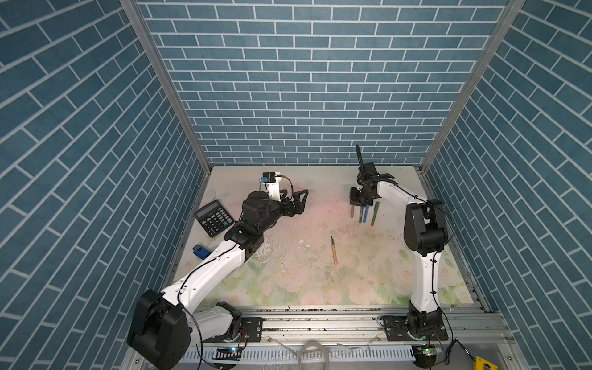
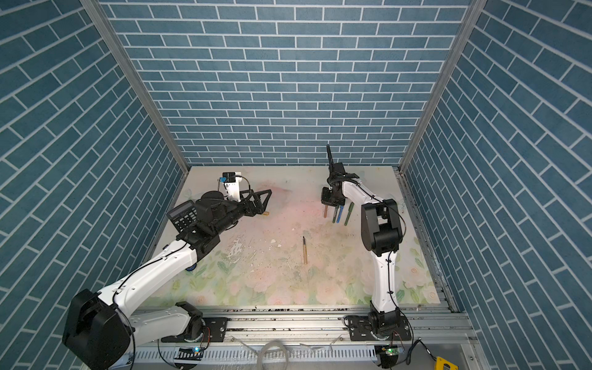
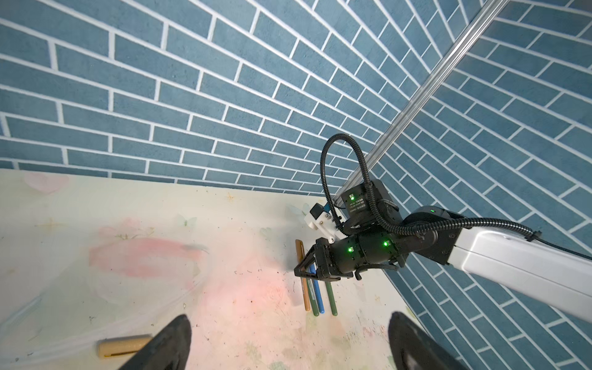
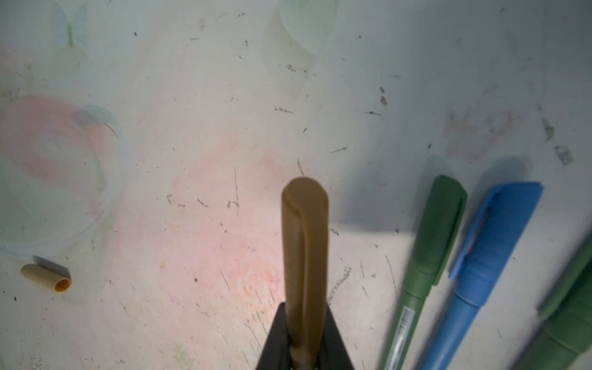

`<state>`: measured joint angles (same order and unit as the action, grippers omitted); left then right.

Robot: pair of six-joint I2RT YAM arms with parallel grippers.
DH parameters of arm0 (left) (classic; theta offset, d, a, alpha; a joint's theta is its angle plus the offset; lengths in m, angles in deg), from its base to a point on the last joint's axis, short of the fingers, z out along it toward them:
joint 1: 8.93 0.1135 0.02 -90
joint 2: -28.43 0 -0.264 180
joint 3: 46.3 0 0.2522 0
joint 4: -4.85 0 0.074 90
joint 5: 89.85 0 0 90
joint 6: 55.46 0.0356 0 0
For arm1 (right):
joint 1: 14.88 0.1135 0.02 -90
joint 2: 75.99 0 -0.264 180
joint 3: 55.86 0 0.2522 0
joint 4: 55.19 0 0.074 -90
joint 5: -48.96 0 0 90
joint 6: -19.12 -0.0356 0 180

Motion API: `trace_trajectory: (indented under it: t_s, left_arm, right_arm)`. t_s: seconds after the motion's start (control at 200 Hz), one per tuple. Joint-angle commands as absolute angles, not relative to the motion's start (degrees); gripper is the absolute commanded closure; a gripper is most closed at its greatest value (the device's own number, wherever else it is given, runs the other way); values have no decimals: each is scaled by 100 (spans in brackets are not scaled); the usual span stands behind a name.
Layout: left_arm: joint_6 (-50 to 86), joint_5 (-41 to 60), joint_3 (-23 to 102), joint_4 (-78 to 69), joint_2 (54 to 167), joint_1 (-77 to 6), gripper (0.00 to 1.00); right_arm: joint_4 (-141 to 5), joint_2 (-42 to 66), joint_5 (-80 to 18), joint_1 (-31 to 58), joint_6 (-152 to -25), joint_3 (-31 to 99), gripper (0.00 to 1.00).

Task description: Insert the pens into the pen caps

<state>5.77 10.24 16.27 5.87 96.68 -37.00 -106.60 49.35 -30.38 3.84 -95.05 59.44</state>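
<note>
closest to right wrist lens: orange-brown pen (image 4: 304, 240), cap on, pinched tight in right tool (image 4: 304, 323), capped end pointing away from tool; can't tell if lifted or resting on tabletop (image 4: 192, 160). just beside it, lying side by side on tabletop: green pen (image 4: 429, 256), blue pen (image 4: 480, 262), second green pen (image 4: 570, 320), all capped, last one partly cut off by frame edge. same row visible in both top views, far right side, below right tool. tan pen (image 1: 333, 251) uncapped, dark tip toward back wall, alone mid-tabletop, well apart from row and from both tools. tan cap (image 4: 45, 277) lying flat, open mouth visible, well apart from capped pens; in left wrist view just beside one finger (image 3: 169, 346) of left tool (image 3: 290, 333), not between jaws. left tool spread wide, holding nothing, low over tabletop, left of centre. calculator (image 1: 214, 217) at left edge, close to left arm. small blue item (image 1: 201, 251) beside tabletop's left edge, too small to identify.
</note>
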Motion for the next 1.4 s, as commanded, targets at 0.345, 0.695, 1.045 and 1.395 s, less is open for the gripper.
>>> trace_trajectory:
  t_s: [0.345,0.695,1.045,1.395]
  left_arm:
    - [437,1201,1694,654,9757,-3611,3]
    - [398,1267,1690,690,9733,-3581,3]
    - [409,1309,1711,658,9708,-3557,3]
    - [393,1369,1738,646,9670,-3534,3]
  right_arm:
    - [-11185,5588,-3363,262,-9642,6337,90]
    - [-11145,5440,-3496,248,-9764,6008,78]
    - [-11223,5340,-3568,253,-9804,5976,72]
    - [-11905,5522,-4093,491,-9646,6316,61]
